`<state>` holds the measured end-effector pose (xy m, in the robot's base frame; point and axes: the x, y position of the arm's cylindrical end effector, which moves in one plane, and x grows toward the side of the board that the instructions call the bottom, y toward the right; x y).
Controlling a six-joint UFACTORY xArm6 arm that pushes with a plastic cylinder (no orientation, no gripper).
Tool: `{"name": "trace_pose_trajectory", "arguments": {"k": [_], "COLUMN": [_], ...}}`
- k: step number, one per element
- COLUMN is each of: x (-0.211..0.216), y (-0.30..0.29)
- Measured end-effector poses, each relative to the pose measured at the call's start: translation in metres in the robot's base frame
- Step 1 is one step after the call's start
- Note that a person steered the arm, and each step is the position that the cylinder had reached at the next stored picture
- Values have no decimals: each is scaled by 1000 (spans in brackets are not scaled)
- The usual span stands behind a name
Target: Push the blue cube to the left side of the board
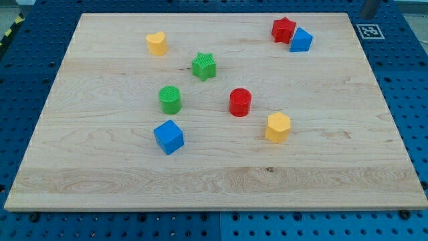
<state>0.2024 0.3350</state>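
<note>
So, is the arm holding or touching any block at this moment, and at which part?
Nothing is held. The rod has no claw, and my tip only just shows in the camera view. The blue cube sits alone on the board, below the green cylinder.

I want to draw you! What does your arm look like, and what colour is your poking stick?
Sorry, most of my arm is not visible in this picture. Only a small grey piece peeks in at the view's top right, the end of my poking stick. You can also see the wooden board, the blue table around it and coloured blocks.
</note>
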Motion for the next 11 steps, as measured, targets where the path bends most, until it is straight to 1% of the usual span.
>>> {"name": "trace_pose_trajectory", "arguments": {"k": [6,8,9,10,11], "x": [-4,-1,65,139,197], "y": [-2,-14,-14,-28,-66]}}
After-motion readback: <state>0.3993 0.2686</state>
